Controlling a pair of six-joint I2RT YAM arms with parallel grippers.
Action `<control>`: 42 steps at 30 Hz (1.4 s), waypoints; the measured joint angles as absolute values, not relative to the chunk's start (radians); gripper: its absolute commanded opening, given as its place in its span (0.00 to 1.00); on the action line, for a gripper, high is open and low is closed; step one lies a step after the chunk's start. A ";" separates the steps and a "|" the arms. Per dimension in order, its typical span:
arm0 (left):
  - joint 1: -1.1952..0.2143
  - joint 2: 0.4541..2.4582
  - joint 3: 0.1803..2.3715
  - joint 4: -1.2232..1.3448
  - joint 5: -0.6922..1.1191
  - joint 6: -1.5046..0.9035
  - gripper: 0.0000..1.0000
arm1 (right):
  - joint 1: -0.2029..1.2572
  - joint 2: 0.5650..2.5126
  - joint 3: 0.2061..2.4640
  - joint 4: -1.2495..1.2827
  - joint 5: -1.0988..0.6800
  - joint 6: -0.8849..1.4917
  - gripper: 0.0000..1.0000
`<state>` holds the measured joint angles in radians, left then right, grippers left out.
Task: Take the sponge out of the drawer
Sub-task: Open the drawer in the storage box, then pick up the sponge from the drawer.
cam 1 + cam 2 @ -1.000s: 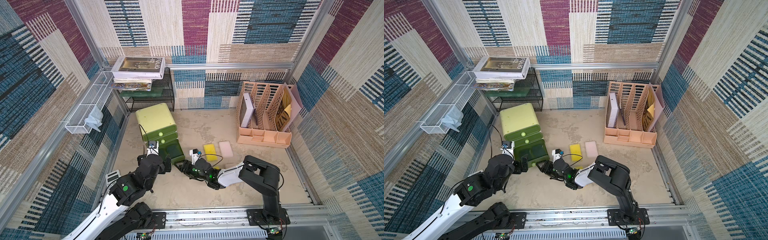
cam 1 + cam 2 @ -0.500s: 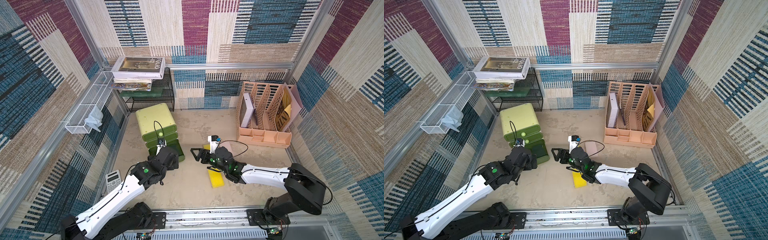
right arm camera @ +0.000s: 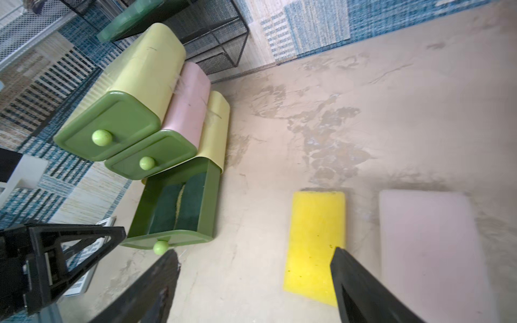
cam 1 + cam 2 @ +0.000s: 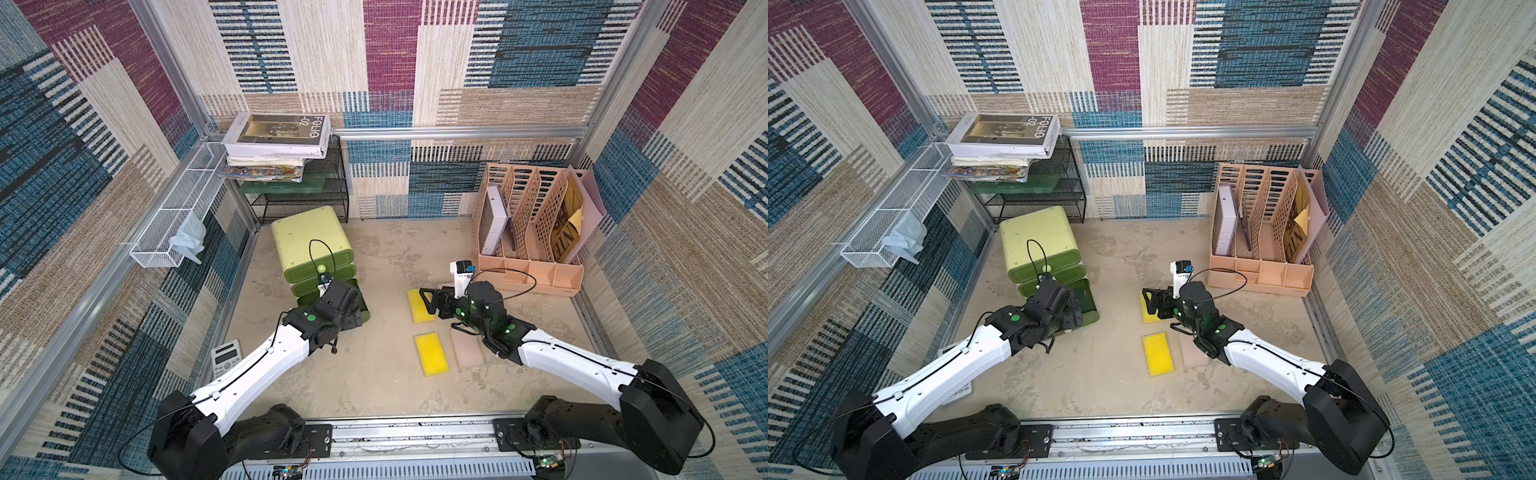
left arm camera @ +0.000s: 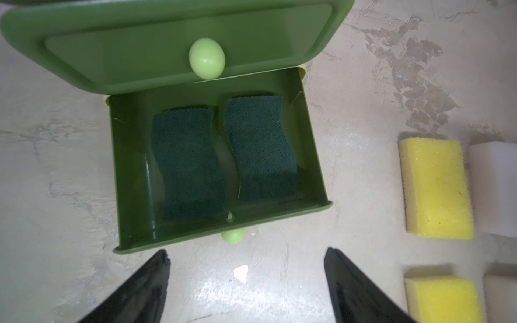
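My left end effector hovers w/ fingers spread, empty, just short of the knob. Beyond it, the bottom drawer is pulled out; a dark green sponge and its twin lie flat inside, side by side. Best plan, imo: drop in from above, straddle one sponge's narrow width, keep clear of walls. Right end effector also spread, empty, by a yellow sponge on the tabletop.

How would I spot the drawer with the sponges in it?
Find the yellow-green drawer tower in front of the black wire rack. Its bottom drawer is the one. It alone stands pulled out, two dark green sponges side by side inside.
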<state>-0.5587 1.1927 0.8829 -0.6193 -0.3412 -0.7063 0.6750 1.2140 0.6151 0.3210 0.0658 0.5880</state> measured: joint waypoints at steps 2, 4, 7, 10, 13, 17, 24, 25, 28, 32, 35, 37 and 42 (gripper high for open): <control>-0.545 1.218 0.883 -0.598 -0.329 -0.726 0.82 | 0.652 1.198 0.595 0.320 0.053 0.566 0.87; -0.532 1.245 0.883 -0.574 -0.313 -0.735 0.80 | 0.634 1.185 0.576 0.321 0.044 0.551 0.88; -0.518 1.290 0.887 -0.538 -0.292 -0.755 0.78 | 0.605 1.165 0.544 0.321 0.039 0.542 0.87; -0.508 1.343 0.900 -0.511 -0.280 -0.760 0.77 | 0.579 1.148 0.524 0.322 0.022 0.541 0.87; -0.499 1.397 0.912 -0.484 -0.268 -0.777 0.75 | 0.566 1.136 0.510 0.329 0.015 0.541 0.87; -0.492 1.457 0.928 -0.459 -0.261 -0.785 0.73 | 0.548 1.133 0.501 0.329 -0.008 0.545 0.87; -0.479 1.524 0.942 -0.434 -0.258 -0.790 0.71 | 0.530 1.133 0.495 0.333 -0.027 0.552 0.87; -0.476 1.532 0.942 -0.430 -0.258 -0.791 0.71 | 0.528 1.133 0.495 0.334 -0.027 0.553 0.87; -0.469 1.551 0.942 -0.413 -0.258 -0.793 0.71 | 0.522 1.135 0.495 0.335 -0.031 0.556 0.87; -0.465 1.576 0.943 -0.399 -0.250 -0.793 0.70 | 0.516 1.139 0.493 0.336 -0.038 0.563 0.87; -0.462 1.591 0.944 -0.397 -0.236 -0.793 0.70 | 0.514 1.139 0.492 0.336 -0.046 0.565 0.87; -0.462 1.600 0.945 -0.394 -0.236 -0.793 0.69 | 0.512 1.139 0.491 0.336 -0.050 0.567 0.87; -0.459 1.618 0.949 -0.391 -0.229 -0.793 0.65 | 0.509 1.139 0.490 0.336 -0.053 0.567 0.87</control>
<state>-0.4595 1.6184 0.9493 -0.3908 -0.2287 -0.7929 0.5087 1.1393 0.4904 0.3355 -0.0528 0.5674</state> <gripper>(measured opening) 0.664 0.870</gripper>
